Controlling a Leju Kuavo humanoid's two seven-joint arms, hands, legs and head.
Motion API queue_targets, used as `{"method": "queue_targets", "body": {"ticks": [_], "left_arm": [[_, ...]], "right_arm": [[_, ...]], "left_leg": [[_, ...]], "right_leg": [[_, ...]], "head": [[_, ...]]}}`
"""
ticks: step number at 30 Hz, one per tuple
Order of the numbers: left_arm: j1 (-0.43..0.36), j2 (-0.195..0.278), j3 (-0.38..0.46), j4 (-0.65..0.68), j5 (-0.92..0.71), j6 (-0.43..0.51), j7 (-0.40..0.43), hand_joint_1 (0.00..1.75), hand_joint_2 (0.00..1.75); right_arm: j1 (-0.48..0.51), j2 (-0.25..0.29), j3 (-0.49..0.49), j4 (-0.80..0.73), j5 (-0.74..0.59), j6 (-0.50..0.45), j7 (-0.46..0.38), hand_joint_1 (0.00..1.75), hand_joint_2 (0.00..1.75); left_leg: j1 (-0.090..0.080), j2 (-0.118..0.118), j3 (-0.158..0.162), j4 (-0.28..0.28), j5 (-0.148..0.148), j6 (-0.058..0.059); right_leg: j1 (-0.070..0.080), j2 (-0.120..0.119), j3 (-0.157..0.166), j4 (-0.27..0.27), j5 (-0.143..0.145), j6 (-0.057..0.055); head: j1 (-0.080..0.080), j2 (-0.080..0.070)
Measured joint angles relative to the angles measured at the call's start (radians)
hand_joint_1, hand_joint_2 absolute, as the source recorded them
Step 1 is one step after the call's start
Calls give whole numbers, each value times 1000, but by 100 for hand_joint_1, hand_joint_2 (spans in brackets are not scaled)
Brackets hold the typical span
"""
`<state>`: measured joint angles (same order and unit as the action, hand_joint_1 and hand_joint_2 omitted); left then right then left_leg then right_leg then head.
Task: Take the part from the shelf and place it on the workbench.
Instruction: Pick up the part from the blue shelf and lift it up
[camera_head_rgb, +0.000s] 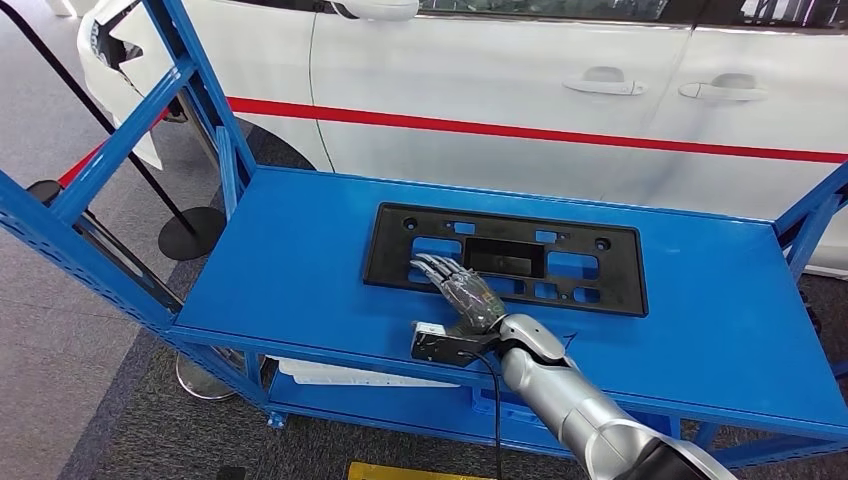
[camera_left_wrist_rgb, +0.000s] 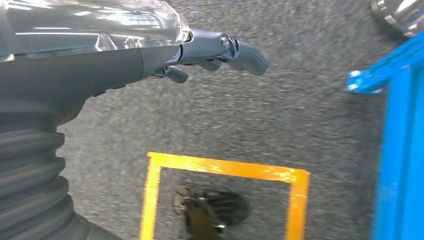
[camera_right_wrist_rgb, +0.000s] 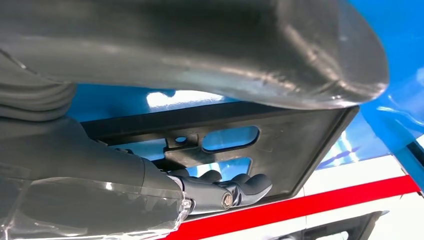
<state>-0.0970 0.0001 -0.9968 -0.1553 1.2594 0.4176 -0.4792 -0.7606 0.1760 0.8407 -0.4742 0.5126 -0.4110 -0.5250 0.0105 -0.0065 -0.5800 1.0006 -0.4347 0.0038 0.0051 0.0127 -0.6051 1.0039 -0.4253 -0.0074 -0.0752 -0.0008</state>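
We are reaching our right hand (camera_head_rgb: 468, 297) over the black part (camera_head_rgb: 600, 262) lying flat on the blue shelf (camera_head_rgb: 300, 280); fingers (camera_head_rgb: 437, 268) are spreading over its near edge, holding nothing yet. They risk sliding off the flat frame. Our left hand (camera_left_wrist_rgb: 210, 50) is hanging empty, loosely curled.

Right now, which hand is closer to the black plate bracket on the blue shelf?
Right. The right hand is at the near edge of the black bracket, fingers over it. The left hand hangs over the grey floor beside the blue shelf, away from the bracket.

Left robot hand (camera_left_wrist_rgb: 150, 55) above grey carpet (camera_left_wrist_rgb: 240, 120), yellow tape outline (camera_left_wrist_rgb: 225, 169)
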Motion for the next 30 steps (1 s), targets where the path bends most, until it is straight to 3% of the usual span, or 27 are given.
{"method": "queue_targets", "body": {"ticks": [5,9,14,17,20,24,28,30], "left_arm": [[-13,-3,14,0,12,15,-74,0,175],[-17,0,23,0,19,-40,-54,0,175],[-18,5,24,0,18,-61,-35,0,175],[-16,8,25,0,19,-60,-33,0,175],[-12,9,26,0,23,-61,-28,0,175],[-11,8,27,0,18,-77,-18,0,175],[-11,7,23,0,-1,-80,-11,0,175],[-11,7,19,0,-9,-74,-5,0,175]], "right_arm": [[9,-9,-8,-10,48,-34,8,0,0],[1,-26,-8,-30,132,-104,37,0,0],[-43,-58,-8,-97,158,-103,72,0,0],[-98,-93,-8,-152,172,-57,133,0,0],[-211,-143,-11,-209,154,61,192,0,0],[-300,-168,-15,-238,130,124,194,0,0],[-306,-170,-14,-240,127,102,181,0,175],[-305,-170,-13,-237,125,87,175,0,175]], "left_leg": [[0,0,0,0,0,0],[0,0,0,0,0,0],[0,0,0,0,0,0],[0,0,-1,0,0,0],[-1,0,-1,1,1,0],[-1,0,-1,1,0,0],[0,0,-2,1,0,0],[0,0,-2,1,0,0]], "right_leg": [[0,0,0,0,0,0],[0,0,0,0,0,0],[0,0,0,0,0,0],[0,0,-1,0,0,0],[-1,0,-1,0,1,0],[-1,0,-1,0,0,0],[0,0,-1,0,0,0],[0,0,-1,0,0,0]], "head": [[0,0],[0,0],[0,0],[0,0],[0,0],[0,0],[0,0],[0,0]]}}
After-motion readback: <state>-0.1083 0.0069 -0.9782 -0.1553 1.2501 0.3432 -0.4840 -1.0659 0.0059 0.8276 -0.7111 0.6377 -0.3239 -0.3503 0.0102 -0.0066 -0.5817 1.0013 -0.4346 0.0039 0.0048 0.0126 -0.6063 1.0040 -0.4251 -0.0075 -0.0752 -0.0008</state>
